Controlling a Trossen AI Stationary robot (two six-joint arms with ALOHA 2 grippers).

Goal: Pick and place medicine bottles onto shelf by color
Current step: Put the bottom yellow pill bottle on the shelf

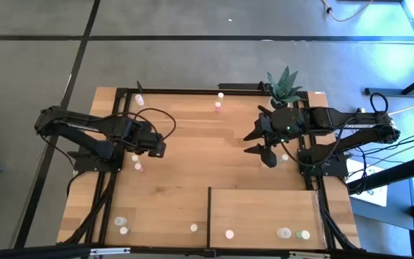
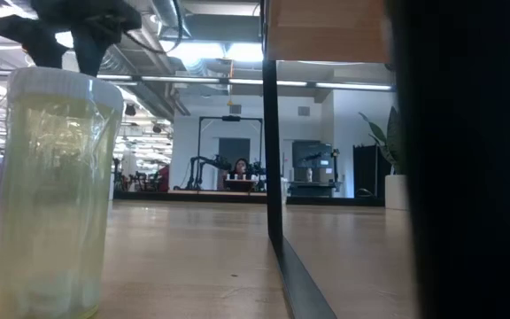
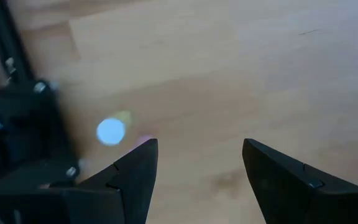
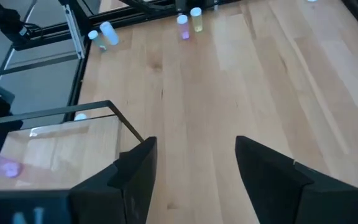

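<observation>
**Both jaws empty; bottles scattered, tipping risk**

Tiny whitish round medicine bottles (image 1: pixel 137 162) are scattered over the planked tabletop (image 1: pixel 192 151); a few are already seen on the pale wood shelf panel (image 1: pixel 264 208). Such small bottles could be knocked over or rolled off by a slightly misjudged descent. The left gripper (image 3: pixel 197 168) is held partly open, empty, near a white-capped bottle (image 3: pixel 110 131). The right gripper (image 4: pixel 194 168) is likewise partly open, nothing gripped.

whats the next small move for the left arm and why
Probably lower the left gripper toward the bottle lying just beside its fingers and shift sideways to bracket it. The fingers stand open with nothing between them, only bare tabletop, and in the high view small bottles sit right by that gripper.
</observation>
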